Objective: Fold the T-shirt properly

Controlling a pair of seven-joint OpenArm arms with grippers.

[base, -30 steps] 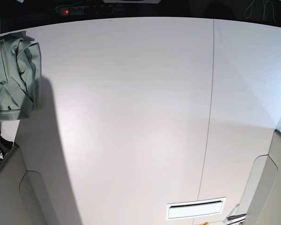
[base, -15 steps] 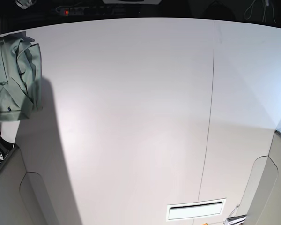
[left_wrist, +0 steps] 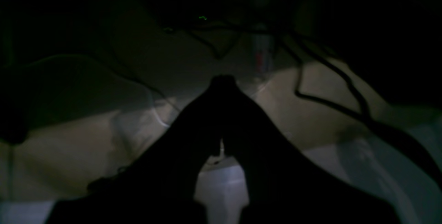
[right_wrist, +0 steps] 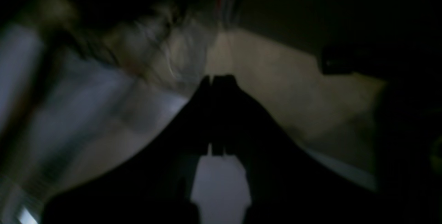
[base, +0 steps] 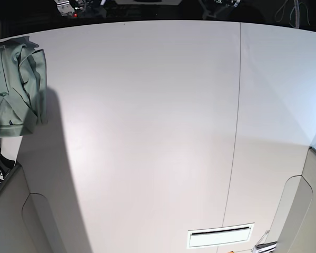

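The pale sage-green T-shirt [base: 15, 87] lies bunched and partly folded at the far left edge of the white table [base: 147, 132], its collar buttons showing. Both arms are far from it, beyond the table's back edge. A bit of the right arm [base: 65, 5] and a bit of the left arm [base: 221, 3] show at the top edge of the base view. In the dark left wrist view my left gripper [left_wrist: 222, 78] has its fingertips together and holds nothing. In the blurred right wrist view my right gripper [right_wrist: 217, 77] is also shut and empty. The shirt is in neither wrist view.
A thin seam [base: 236, 132] runs down the table right of centre. A white slotted plate [base: 219, 235] lies near the front edge. Grey panels [base: 16, 216] stand at both front corners. Dark cables [left_wrist: 328, 78] hang in the left wrist view.
Parts of both arms have come into the base view at its top edge. The T-shirt has stayed in place at the left edge.
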